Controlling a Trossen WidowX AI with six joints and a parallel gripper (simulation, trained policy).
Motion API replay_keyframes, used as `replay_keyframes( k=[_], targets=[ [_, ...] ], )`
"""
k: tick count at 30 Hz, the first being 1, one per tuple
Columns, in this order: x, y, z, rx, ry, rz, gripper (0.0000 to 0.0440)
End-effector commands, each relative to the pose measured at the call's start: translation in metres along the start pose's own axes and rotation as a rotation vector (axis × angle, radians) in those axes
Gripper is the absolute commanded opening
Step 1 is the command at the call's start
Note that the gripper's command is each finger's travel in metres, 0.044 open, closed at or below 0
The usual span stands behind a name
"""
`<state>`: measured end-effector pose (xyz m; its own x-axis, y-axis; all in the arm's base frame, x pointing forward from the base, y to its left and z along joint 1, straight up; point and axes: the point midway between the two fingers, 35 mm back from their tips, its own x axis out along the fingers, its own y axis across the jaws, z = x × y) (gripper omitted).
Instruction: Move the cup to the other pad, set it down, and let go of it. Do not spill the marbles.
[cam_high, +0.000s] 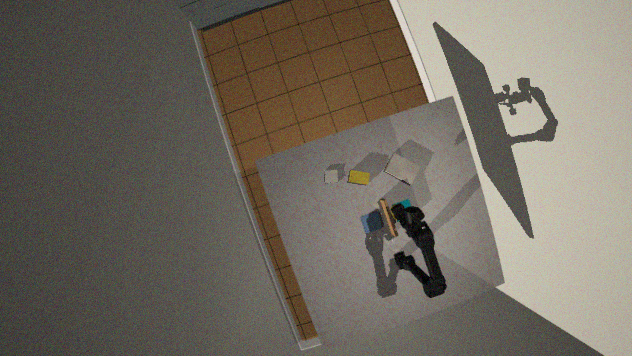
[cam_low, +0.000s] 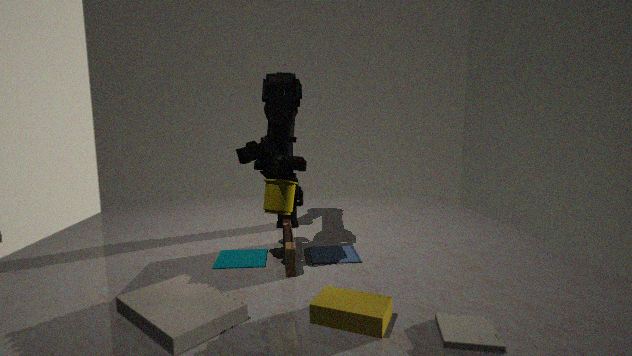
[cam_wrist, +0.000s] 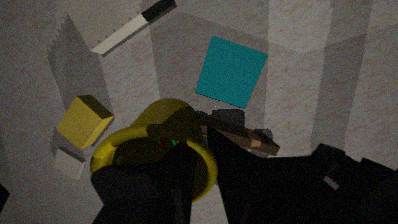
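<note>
From where I stand, the black gripper (cam_low: 281, 176) (cam_wrist: 201, 130) has its fingers closed on the wall of the yellow cup (cam_low: 279, 196) (cam_wrist: 204, 167), and the cup hangs in the air above the wooden barrier (cam_low: 290, 259) (cam_high: 388, 218) (cam_wrist: 265, 143), clear of both pads. The teal pad (cam_low: 241, 258) (cam_high: 405, 203) (cam_wrist: 231, 72) lies on one side of that barrier, the blue pad (cam_low: 352, 254) (cam_high: 365, 223) on the other. I take the teal one for the goal, so the step in hand is the carry across. The cup looks close to upright, perhaps leaning a touch; the light is too dim to be sure. Specks of colour show inside, likely the marbles. I'd keep this height until the cup's whole base is past the barrier, travel slowly without twisting the wrist, stop over the pad's middle, let any sway die, then lower straight down. Only when the base sits flat should the fingers part, gently, before lifting away.
</note>
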<state>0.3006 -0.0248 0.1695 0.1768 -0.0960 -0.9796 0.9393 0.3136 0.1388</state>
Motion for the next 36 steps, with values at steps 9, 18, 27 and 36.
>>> replay_keyframes(
  k=[9,18,27,36],
  targets=[
    [0.016,-0.011,0.031,0.071,-0.036,0.013,0.0],
    [0.036,-0.023,0.045,0.116,-0.05,0.009,0.0],
    [0.058,-0.038,0.051,0.149,-0.056,-0.001,0.0002],
    [0.079,-0.056,0.048,0.173,-0.051,-0.026,0.0026]
  ],
)
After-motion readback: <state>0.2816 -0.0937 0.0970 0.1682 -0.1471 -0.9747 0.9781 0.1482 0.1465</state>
